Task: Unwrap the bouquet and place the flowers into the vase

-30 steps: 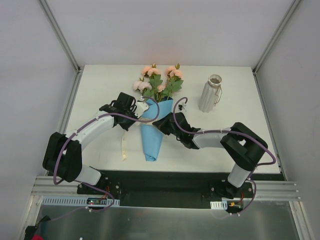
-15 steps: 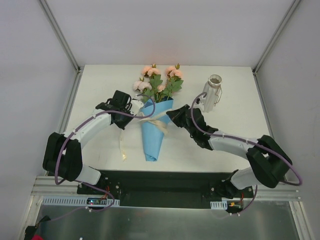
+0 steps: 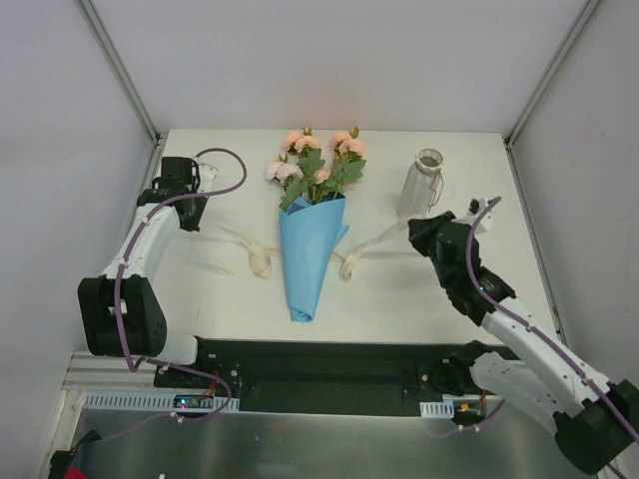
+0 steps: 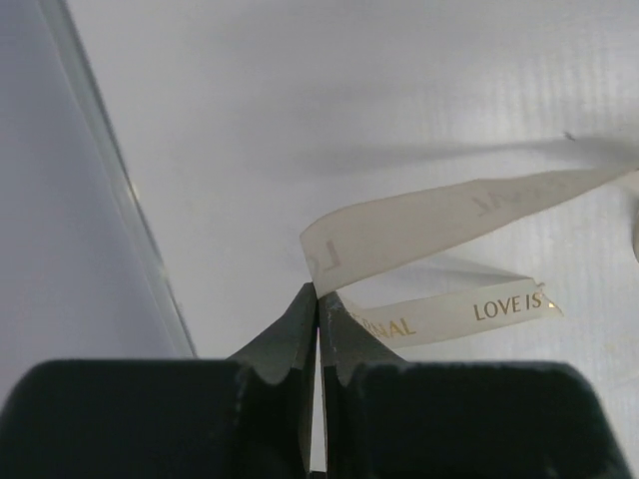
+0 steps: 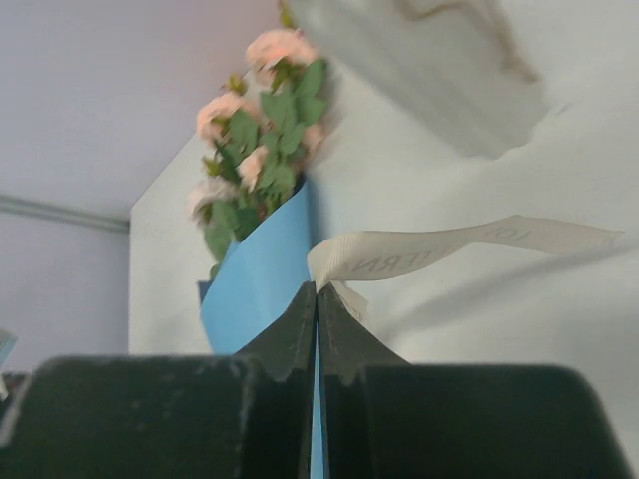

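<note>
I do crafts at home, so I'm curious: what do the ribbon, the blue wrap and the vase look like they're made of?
Ribbon: seems to be woven fabric, cream with a soft sheen and printed gold lettering; it bends in loose curls. Blue wrap: likely matte paper, since it holds a stiff cone with crisp edges. Vase: whitish, ribbed, dull finish; it could be ceramic or plastic, I cannot tell which.

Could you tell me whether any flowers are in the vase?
No, the vase stands empty while the flowers sit in the blue paper cone.
</note>
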### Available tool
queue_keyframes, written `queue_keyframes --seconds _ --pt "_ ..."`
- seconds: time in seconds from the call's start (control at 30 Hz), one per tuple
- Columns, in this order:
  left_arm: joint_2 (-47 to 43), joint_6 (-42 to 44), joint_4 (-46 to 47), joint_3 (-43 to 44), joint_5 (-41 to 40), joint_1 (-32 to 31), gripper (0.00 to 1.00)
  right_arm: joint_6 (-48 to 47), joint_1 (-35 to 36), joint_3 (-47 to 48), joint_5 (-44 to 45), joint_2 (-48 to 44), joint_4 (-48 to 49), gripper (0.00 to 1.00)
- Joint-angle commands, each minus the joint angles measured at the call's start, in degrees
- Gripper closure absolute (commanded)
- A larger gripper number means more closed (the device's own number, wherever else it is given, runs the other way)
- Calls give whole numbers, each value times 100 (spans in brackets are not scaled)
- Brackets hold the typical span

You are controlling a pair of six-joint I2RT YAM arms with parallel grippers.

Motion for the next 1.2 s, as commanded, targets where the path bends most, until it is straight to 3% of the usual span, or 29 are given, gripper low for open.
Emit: queue_keyframes --seconds 0.0,0.17,0.2,0.23,0.27,0.3,0.37,0.4,0.5,0.53,0.63,0.8,0.9,1.17 --pt "-239 -90 -154 443 -759 561 100 -550 -699 -17 336 -820 -1372 99" --pt "-335 -152 -154 619 -1068 974 99 -858 -1983 255 81 -1130 -2287 99" --pt "-371 -134 -162 602 -1015 983 91 -911 -2132 395 63 -1104 -2479 99" --pt "-423 -90 -180 567 -884 975 77 -1068 -2386 483 37 -1043 -2568 99" --pt "-528 -107 -206 497 -692 983 63 -1121 -2467 588 2 -955 -2708 92" --pt "-581 -116 -232 479 -577 983 32 -1244 -2503 859 2 -737 -2962 63" --pt "-757 -125 -416 435 -322 983 15 -1752 -2416 1072 -138 -560 -3043 40" --pt "-819 -125 -487 409 -42 983 1 -1929 -2258 1116 -104 -542 -2991 24" --pt "-1100 -169 -707 329 652 983 1 -2650 -864 1204 624 -629 -2789 8" --pt "-1170 -204 -777 321 899 983 1 -2808 -76 1309 800 -603 -2745 7" --pt "-1346 -231 -1128 417 1653 983 1 -3520 1314 1494 916 -235 -2657 5" --pt "-1487 -64 -1569 347 2334 975 1 -4818 3670 2363 1162 1152 -2928 5" --pt "-1566 -37 -1577 145 2448 975 1 -5286 4455 3066 1268 2329 -3130 4" --pt "-1997 -20 -1595 -93 2641 966 1 -6034 5064 3735 1065 4518 -2745 5"
